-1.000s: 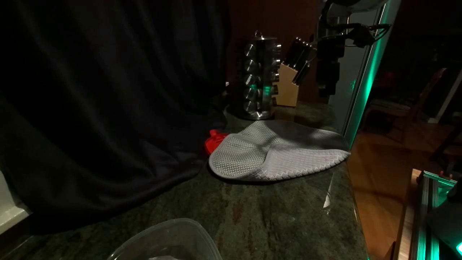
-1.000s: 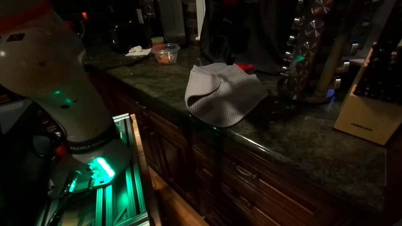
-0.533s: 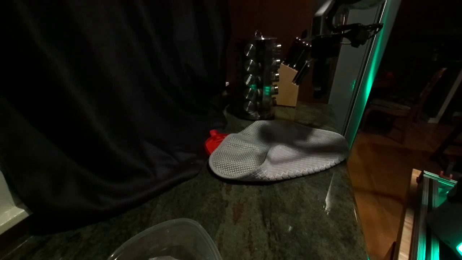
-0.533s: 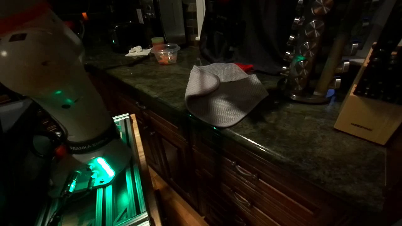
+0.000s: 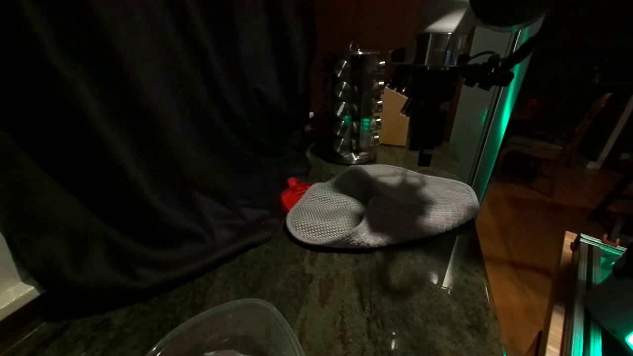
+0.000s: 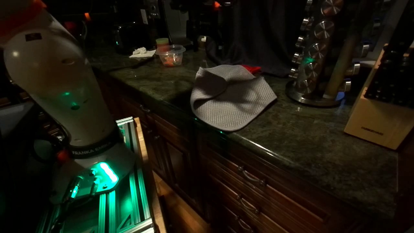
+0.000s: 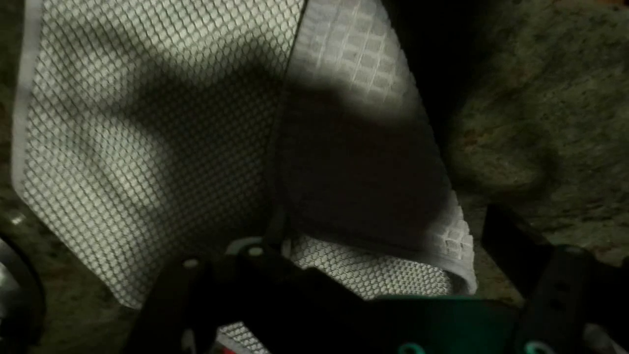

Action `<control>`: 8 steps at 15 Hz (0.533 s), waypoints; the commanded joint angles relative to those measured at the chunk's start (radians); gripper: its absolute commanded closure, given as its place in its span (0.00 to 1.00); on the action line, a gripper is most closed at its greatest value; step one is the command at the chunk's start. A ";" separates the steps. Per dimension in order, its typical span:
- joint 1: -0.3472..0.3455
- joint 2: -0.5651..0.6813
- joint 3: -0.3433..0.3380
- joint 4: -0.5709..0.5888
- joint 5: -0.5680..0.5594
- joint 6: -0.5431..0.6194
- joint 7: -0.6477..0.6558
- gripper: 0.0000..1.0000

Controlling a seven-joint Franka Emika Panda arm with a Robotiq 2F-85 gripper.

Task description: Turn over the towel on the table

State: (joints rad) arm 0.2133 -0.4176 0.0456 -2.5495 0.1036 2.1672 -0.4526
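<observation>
Wrist view: the gripper (image 7: 385, 219) stands with fingers wide apart, a folded flap of the grey-white towel (image 7: 221, 147) showing between them. In an exterior view, the gripper hangs above the towel, which stretches from a red object (image 5: 293, 195) to the right-hand edge of the worktop (image 5: 366, 287). In an exterior view, the towel lies at the front edge, above drawers (image 6: 281, 191), one corner curled back.

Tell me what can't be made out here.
Towel beneath its flap: hidden by the flap, wrist view.
Red thing: partly blocked by the towel in both exterior views.
Contents of the clear container: too small to identify, in an exterior view.
Arm: cut off by the top edge in both exterior views.
</observation>
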 commanded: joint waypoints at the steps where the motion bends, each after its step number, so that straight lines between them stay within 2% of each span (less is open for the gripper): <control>1: 0.017 0.015 -0.016 -0.003 0.016 0.024 -0.055 0.00; 3: 0.022 0.044 -0.035 -0.002 0.040 0.049 -0.130 0.00; 7: 0.023 0.055 -0.042 0.000 0.045 0.050 -0.155 0.00; 8: 0.031 0.094 -0.048 0.025 0.065 0.027 -0.166 0.00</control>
State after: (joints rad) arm 0.2423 -0.3630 -0.0012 -2.5500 0.1463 2.2196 -0.6065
